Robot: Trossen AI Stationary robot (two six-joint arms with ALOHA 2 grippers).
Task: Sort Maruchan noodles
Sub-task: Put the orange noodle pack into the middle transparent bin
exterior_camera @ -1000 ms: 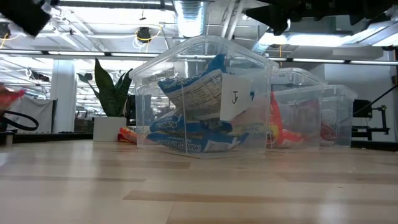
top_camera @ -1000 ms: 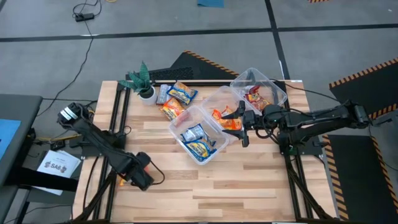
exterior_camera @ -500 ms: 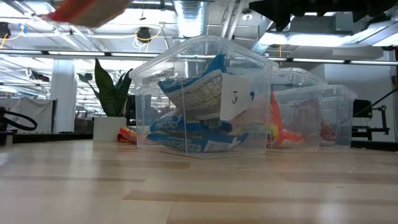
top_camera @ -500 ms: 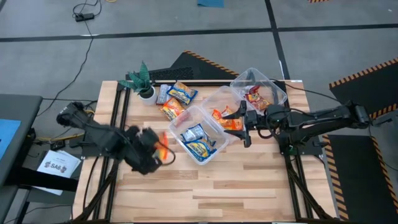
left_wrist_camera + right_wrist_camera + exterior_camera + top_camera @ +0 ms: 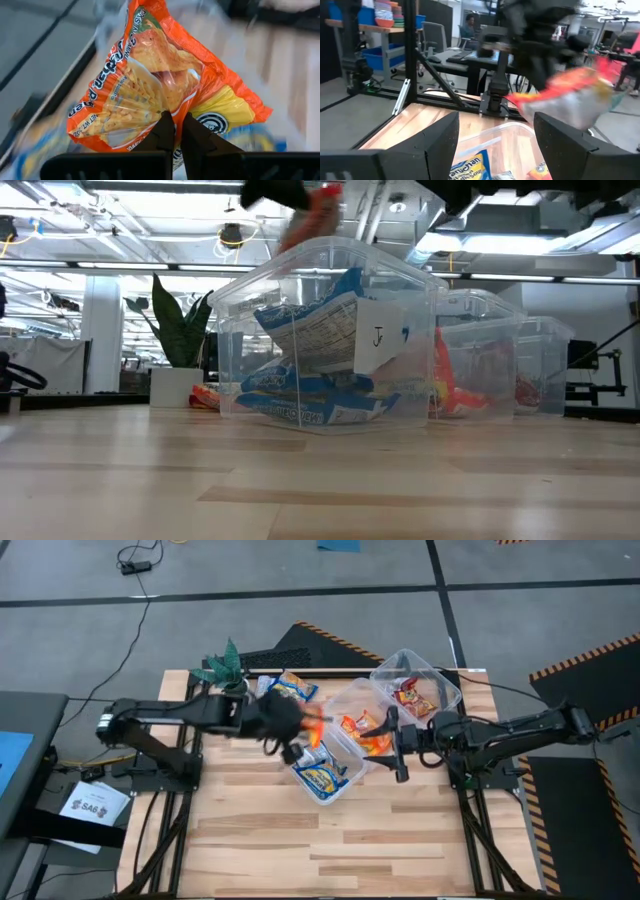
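Observation:
My left gripper (image 5: 298,738) is shut on an orange noodle packet (image 5: 313,730), held in the air over the near clear tub (image 5: 322,762). That tub holds blue-and-yellow packets. In the low view the packet (image 5: 318,210) is just above that tub's rim. My right gripper (image 5: 396,746) is open and empty, level beside the middle tub (image 5: 358,725), which holds orange packets. The far tub (image 5: 415,690) holds red packets. Several loose packets (image 5: 288,692) lie flat on the table by the plant. My left gripper pinches the orange packet between its two shut fingers, on the flat face near one edge (image 5: 169,106). The rest of the packet spreads out beyond the fingertips. The fingers reach in from the table's left. The packet is lifted clear of the table and the tubs.
A small potted green plant (image 5: 228,670) stands at the far left corner. The three clear tubs stand in a slanting row from the table's middle to the far right. Bare wood (image 5: 330,840) fills the near half of the table.
My left gripper has swung fast from the near left part of the table, up and toward the far right. It has carried the orange packet to above the near tub and has stayed shut on it. My right arm has kept nearly still.

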